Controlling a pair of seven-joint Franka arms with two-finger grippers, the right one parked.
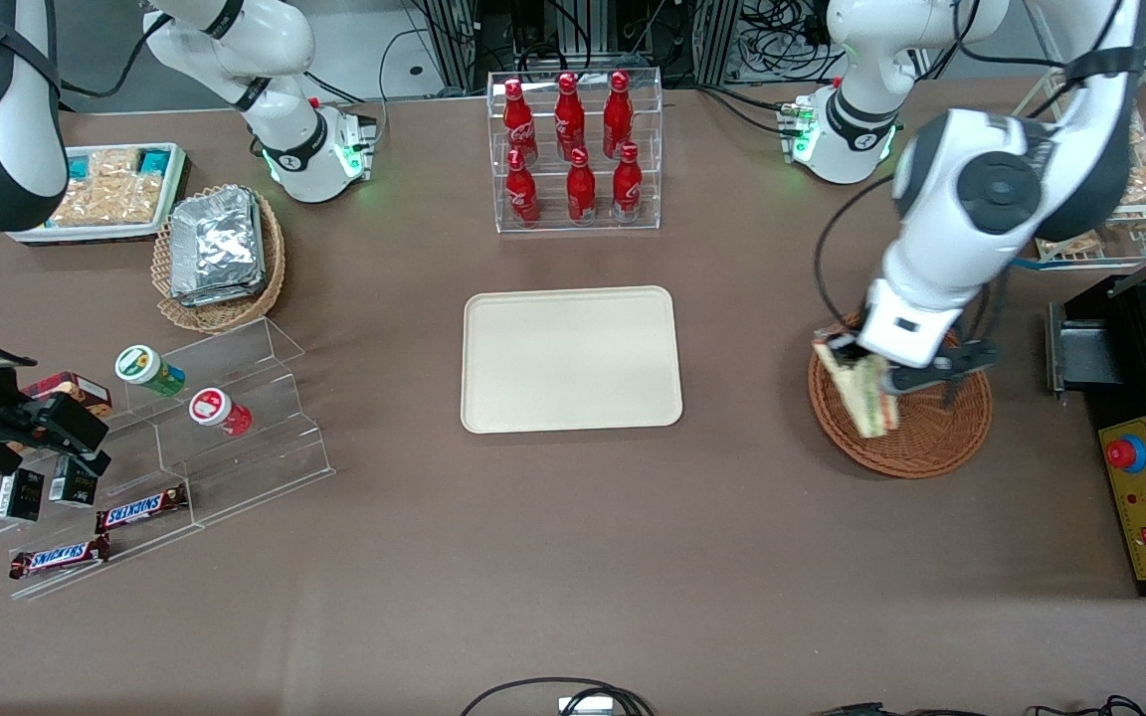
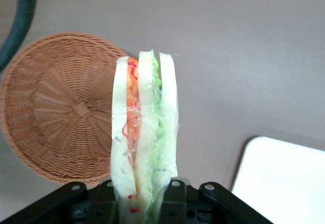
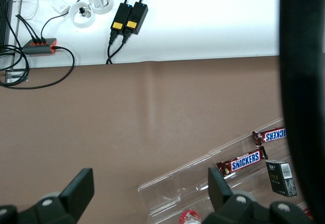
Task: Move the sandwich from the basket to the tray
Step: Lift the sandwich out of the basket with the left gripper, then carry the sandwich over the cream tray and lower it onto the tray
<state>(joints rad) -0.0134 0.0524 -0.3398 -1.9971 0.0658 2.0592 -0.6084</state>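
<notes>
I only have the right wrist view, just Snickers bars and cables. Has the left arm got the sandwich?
Observer: Yes. The end effector is shut on the sandwich, lifted above the basket.
Operator: Anything left in the basket?
Observer: No, the left wrist view shows bare wicker.
Operator: Is the tray ready?
Observer: The tray lies toward the parked arm's end from the basket, with nothing on it.

Glossy white arm links (image 1: 941, 249) with dark grey joint caps — black cabling looped alongside, green-lit base.
</notes>
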